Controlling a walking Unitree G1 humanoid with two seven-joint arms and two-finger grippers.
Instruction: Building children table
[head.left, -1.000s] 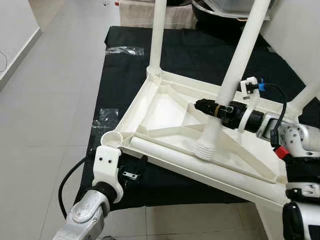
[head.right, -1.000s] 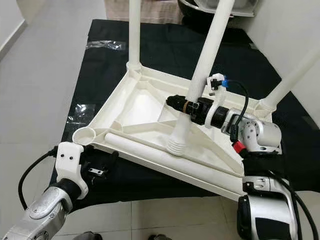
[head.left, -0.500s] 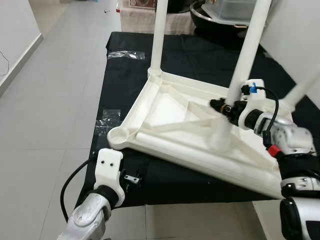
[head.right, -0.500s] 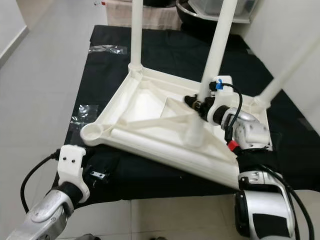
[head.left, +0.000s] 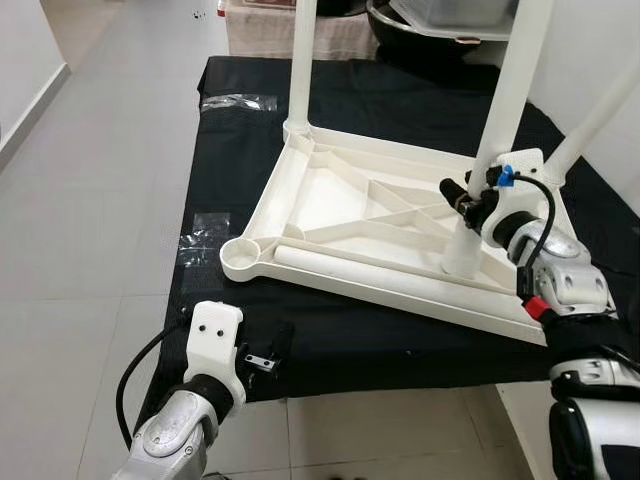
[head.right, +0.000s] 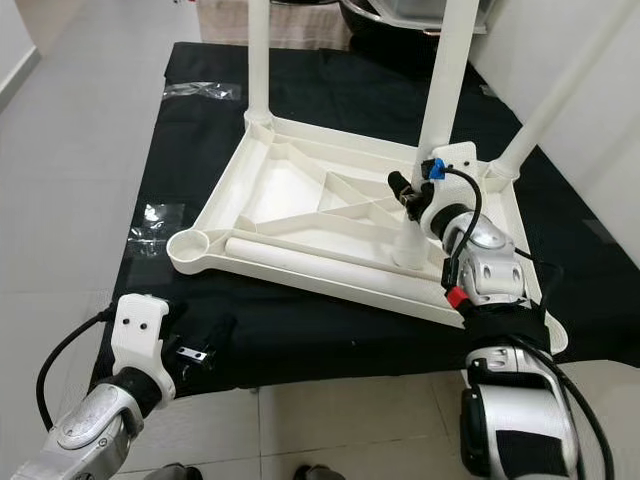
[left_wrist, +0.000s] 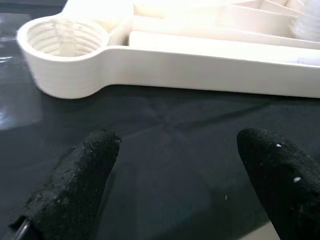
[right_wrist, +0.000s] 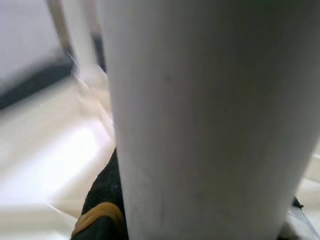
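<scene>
Left eye view: the white table top lies upside down on a black cloth spread over a raised bench, ribs facing up, with two legs already standing in its far corners. The right gripper is pinched around a third leg, low on its shaft, and that leg stands nearly upright with its threaded foot held over the ribbed inside of the top, short of the right-hand near corner. The right wrist view shows the white shaft pressed close against the black fingers. The relation that matters is where this leg's long axis points: it runs almost straight up from the gripper, and its foot looks to be over the ribs rather than in a socket, though I cannot tell this for sure. The one plainly open socket is at the near left corner, well apart from the held leg and much closer to the left gripper, which hovers with its fingers spread just above the cloth, just beside that corner. A loose fourth leg lies flat along the near rim.
</scene>
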